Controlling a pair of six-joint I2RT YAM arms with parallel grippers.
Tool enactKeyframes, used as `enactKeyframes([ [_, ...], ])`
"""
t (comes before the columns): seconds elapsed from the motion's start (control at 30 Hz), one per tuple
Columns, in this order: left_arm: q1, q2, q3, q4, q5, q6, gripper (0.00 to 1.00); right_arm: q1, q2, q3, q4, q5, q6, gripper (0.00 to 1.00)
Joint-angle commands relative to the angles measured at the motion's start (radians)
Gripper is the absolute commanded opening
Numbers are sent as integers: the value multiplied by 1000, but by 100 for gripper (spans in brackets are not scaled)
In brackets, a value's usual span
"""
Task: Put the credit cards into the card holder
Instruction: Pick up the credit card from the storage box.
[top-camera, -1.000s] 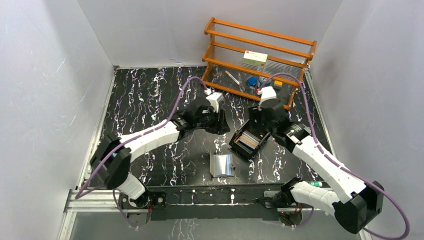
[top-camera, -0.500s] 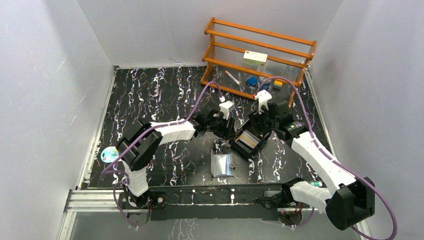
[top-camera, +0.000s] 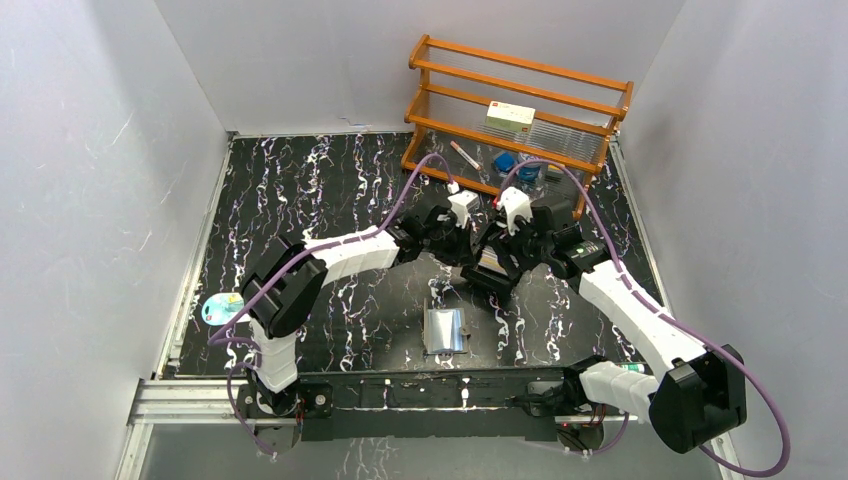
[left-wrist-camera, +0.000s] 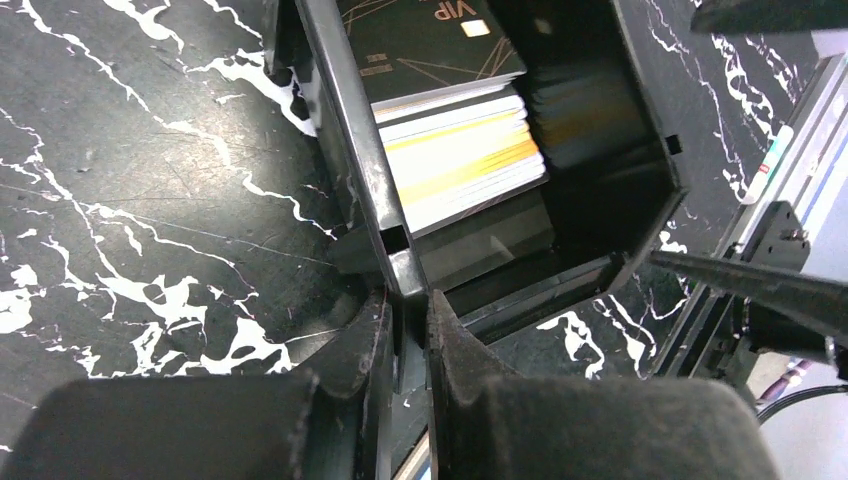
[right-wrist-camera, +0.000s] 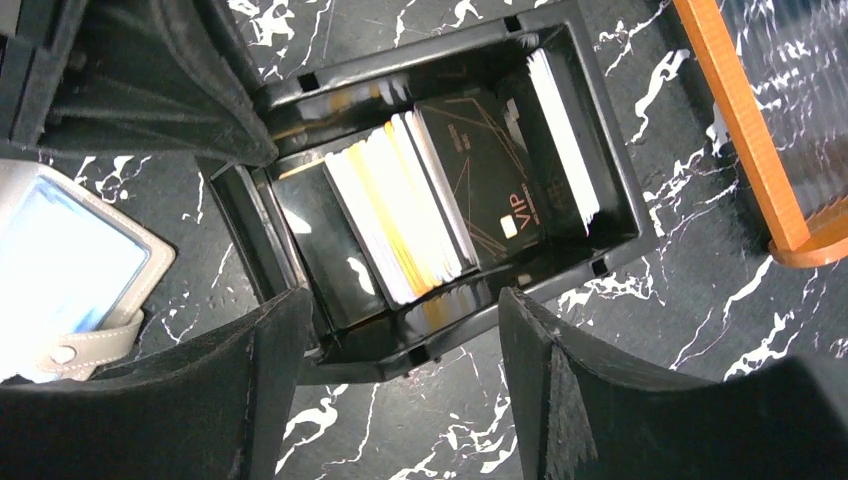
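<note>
Credit cards (right-wrist-camera: 400, 215): a pack standing on edge and leaning in the middle compartment of the black tray (right-wrist-camera: 610, 200). The faces are pale, some edges are orange, and one face is black and marked VIP. A thinner batch stands against the far wall.

How they will handle: I judge them light, stiff and slick. They are packed face to face, so two may well come up together.

Where to take hold: the top edge of an end card, one pad on each face. Flat on the table they would give my fingers almost nothing to catch.

Black tray: it sits mid-table and is hard plastic. I expect it to skate on the marbled table (top-camera: 300, 200) unless it is pinned.

Left gripper (left-wrist-camera: 408, 305): jaws drawn together on the tray's side wall near a corner, gripping it with no card between them.

Right gripper (right-wrist-camera: 402, 296): fingers wide apart and holding nothing, hanging over the tray's near wall with the pack just beyond.

Card holder (right-wrist-camera: 70, 265): lying open on the table just beside the tray, apart from it, with its bluish clear sleeve up and the snap tab at its right edge. The sleeve looks soft, with a tight mouth.

Wooden rack (top-camera: 515, 100): at the back of the table, apart from the tray.
</note>
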Motion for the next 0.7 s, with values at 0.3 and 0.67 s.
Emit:
enactKeyframes([
  [0.3,5,-52,192,-237,149,-63,0,-5,-53,-65,29,-82,-342,76],
  [0.67,5,-66,185,-201,205,-68,0,-3,24,-61,80,-171,-438,78],
])
